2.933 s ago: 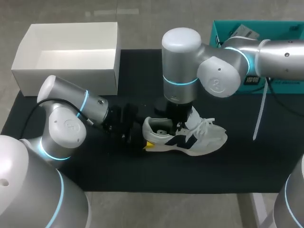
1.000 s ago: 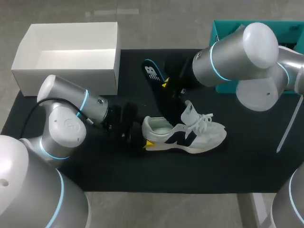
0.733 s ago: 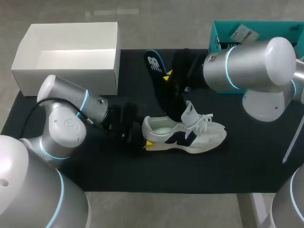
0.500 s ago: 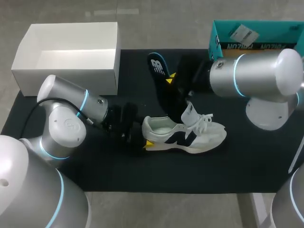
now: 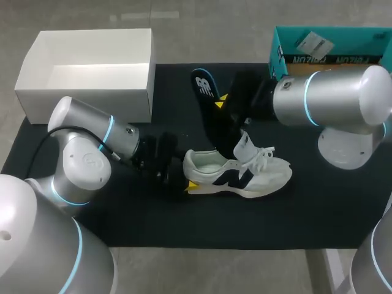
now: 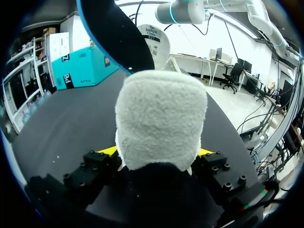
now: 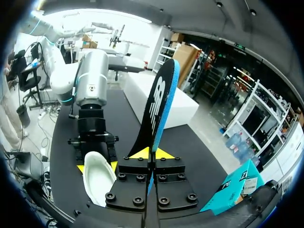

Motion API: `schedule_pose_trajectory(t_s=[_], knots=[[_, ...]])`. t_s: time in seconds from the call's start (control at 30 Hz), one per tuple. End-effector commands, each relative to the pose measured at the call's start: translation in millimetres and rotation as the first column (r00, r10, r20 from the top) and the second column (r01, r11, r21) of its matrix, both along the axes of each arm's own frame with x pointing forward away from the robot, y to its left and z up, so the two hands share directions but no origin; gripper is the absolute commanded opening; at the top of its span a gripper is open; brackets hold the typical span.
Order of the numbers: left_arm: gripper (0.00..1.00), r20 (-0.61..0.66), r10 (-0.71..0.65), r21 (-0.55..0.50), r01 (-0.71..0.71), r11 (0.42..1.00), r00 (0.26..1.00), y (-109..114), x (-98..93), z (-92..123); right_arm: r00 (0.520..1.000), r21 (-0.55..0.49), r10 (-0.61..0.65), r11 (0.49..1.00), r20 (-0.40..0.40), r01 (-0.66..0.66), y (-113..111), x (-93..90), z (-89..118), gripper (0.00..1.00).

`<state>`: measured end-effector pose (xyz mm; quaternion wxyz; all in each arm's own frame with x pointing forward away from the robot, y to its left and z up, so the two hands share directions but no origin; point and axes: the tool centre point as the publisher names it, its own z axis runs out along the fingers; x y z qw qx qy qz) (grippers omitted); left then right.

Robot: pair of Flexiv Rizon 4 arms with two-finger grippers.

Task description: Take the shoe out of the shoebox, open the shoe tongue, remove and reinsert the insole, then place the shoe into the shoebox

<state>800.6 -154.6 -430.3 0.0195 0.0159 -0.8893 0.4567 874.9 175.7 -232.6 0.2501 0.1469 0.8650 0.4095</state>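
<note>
The insole (image 5: pixel 206 87) hangs over the white sneaker (image 5: pixel 245 174).
The left gripper (image 6: pixel 156 152) clamps the sneaker's heel; the right gripper (image 7: pixel 152 153) pinches the insole.

Shoe (image 5: pixel 239 174): bore a large dark letter logo (image 5: pixel 236 181) on its side. Insole (image 5: pixel 208 104), upright just behind the shoe: carried a white logo (image 5: pixel 207 88) near its top end. Teal box (image 5: pixel 278 52), well behind the shoe to the right: white lettering (image 5: pixel 331 60) ran upside down along its far side. White label (image 5: pixel 311 43) lay on it; its print was too small to read.
</note>
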Motion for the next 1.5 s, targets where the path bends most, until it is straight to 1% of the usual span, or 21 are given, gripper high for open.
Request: schedule_pose_trajectory(t_s=[0.03,0.13,0.2,0.23,0.27,0.37,0.4,0.43,0.53,0.6,0.67,0.77,0.87,0.97,1.07,1.1,1.2,1.33,1.37,1.5], knots=[[0.00,0.000,0.000,0.001,0.000,1.000,1.000,-0.3,0.0,-1.3,1.000,0.002,0.000,1.000,0.001,0.000,-0.1,-0.4,-0.8,0.00],[0.00,0.000,0.000,0.001,0.000,1.000,1.000,-0.3,0.0,-1.3,1.000,0.002,0.000,1.000,0.001,0.000,-0.1,-0.4,-0.8,0.00],[0.00,0.000,0.000,0.001,0.000,1.000,1.000,-0.3,0.0,-1.3,1.000,0.046,-0.025,0.999,0.017,0.024,0.5,4.6,8.0,0.00],[0.00,0.000,0.000,0.001,0.000,1.000,1.000,-0.3,0.0,-1.3,0.999,0.061,-0.045,0.997,0.003,0.045,-0.1,7.1,11.9,0.00],[0.00,0.000,0.000,0.001,0.000,1.000,1.000,-0.3,0.0,-1.3,0.999,0.082,-0.042,0.996,0.020,0.040,0.2,8.8,17.1,0.00],[0.00,0.000,0.000,0.001,0.000,1.000,1.000,-0.3,0.0,-1.3,0.997,0.146,-0.070,0.987,-0.009,0.071,-0.6,12.1,32.4,0.00],[0.00,0.000,0.000,0.001,0.000,1.000,1.000,-0.3,0.0,-1.3,0.997,0.176,-0.078,0.981,-0.030,0.082,-1.0,12.2,37.2,0.00],[0.00,0.000,0.000,0.001,0.000,1.000,1.000,-0.3,0.0,-1.3,0.995,0.187,-0.085,0.978,-0.054,0.094,-1.7,11.9,41.6,0.00],[0.00,0.000,0.000,0.001,0.000,1.000,1.000,-0.3,0.0,-1.3,0.994,0.252,-0.073,0.963,-0.085,0.092,-2.7,8.1,57.3,0.00],[0.00,0.000,0.000,0.001,0.000,1.000,1.000,-0.3,0.0,-1.3,0.995,0.296,-0.052,0.952,-0.087,0.076,-3.0,4.1,70.6,0.00],[0.00,0.000,0.000,0.001,0.000,1.000,1.000,-0.3,0.0,-1.3,0.995,0.309,-0.024,0.950,-0.100,0.054,-3.7,-1.4,82.7,0.00],[0.00,0.000,0.000,0.001,0.000,1.000,1.000,-0.3,0.0,-1.3,0.991,0.352,0.024,0.936,-0.129,0.023,-7.1,-12.5,100.0,0.00],[0.00,0.000,0.000,0.001,0.000,1.000,1.000,-0.3,0.0,-1.3,0.984,0.372,0.086,0.928,-0.154,-0.022,-11.3,-25.1,115.1,0.00],[0.00,0.000,0.000,0.001,0.000,1.000,1.000,-0.3,0.0,-1.3,0.969,0.416,0.164,0.907,-0.186,-0.074,-13.5,-40.2,129.0,0.00],[0.00,0.000,0.000,0.001,0.000,1.000,1.000,-0.3,0.0,-1.3,0.950,0.432,0.232,0.893,-0.208,-0.123,-12.8,-52.8,138.3,0.00],[0.00,0.000,0.000,0.001,0.000,1.000,1.000,-0.3,0.0,-1.3,0.940,0.451,0.268,0.880,-0.213,-0.148,-12.7,-58.9,143.3,0.00],[0.00,0.000,0.000,0.001,0.000,1.000,1.000,-0.3,0.0,-1.3,0.925,0.502,0.326,0.843,-0.193,-0.193,-11.6,-68.0,156.5,0.00],[0.00,0.000,0.000,0.001,0.000,1.000,1.000,-0.3,0.0,-1.3,0.902,0.543,0.395,0.802,-0.172,-0.248,-10.3,-74.5,165.9,0.00],[0.00,0.000,0.000,0.001,0.000,1.000,1.000,-0.3,0.0,-1.3,0.900,0.529,0.394,0.811,-0.184,-0.247,-10.6,-75.1,165.7,0.00],[0.00,0.000,0.000,0.001,0.000,1.000,1.000,-0.3,0.0,-1.3,0.900,0.529,0.394,0.811,-0.184,-0.247,-10.6,-75.1,165.7,0.00]])
